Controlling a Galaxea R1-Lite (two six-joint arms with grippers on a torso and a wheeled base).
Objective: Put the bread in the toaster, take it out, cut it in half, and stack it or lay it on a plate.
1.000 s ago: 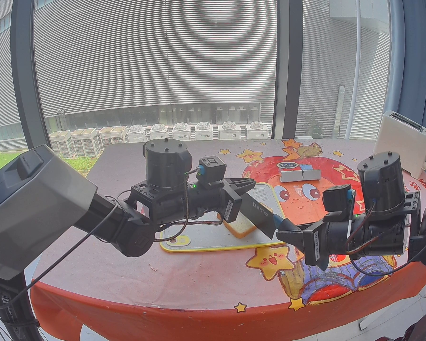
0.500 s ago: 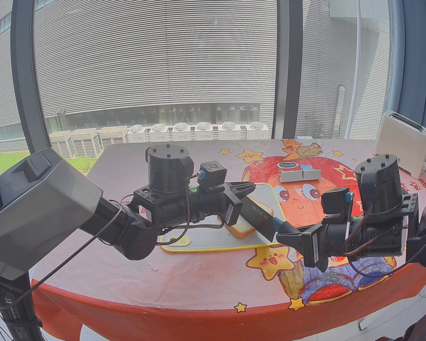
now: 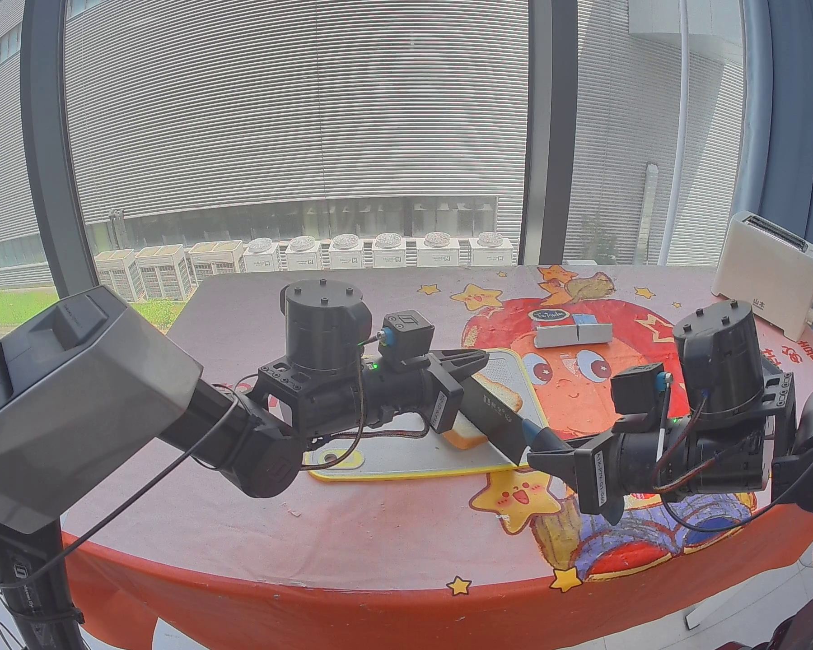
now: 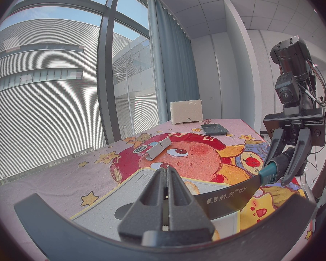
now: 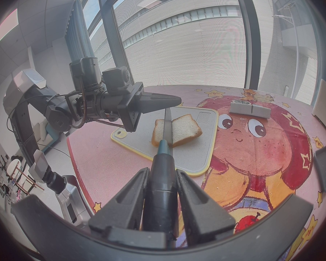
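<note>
Right gripper is clenched on the knife handle. The blade runs straight ahead of its fingers, over the middle of the bread on the cutting board; I cannot tell if it touches. Left gripper has its fingers pressed together on nothing, tips above the bread, just beside the blade. Since a second ago my right wrist has sunk slightly and so has the left. Both forearms sit near level, grippers pointing at each other.

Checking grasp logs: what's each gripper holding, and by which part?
Right gripper holds the knife by its handle. Left gripper is shut on nothing.
</note>
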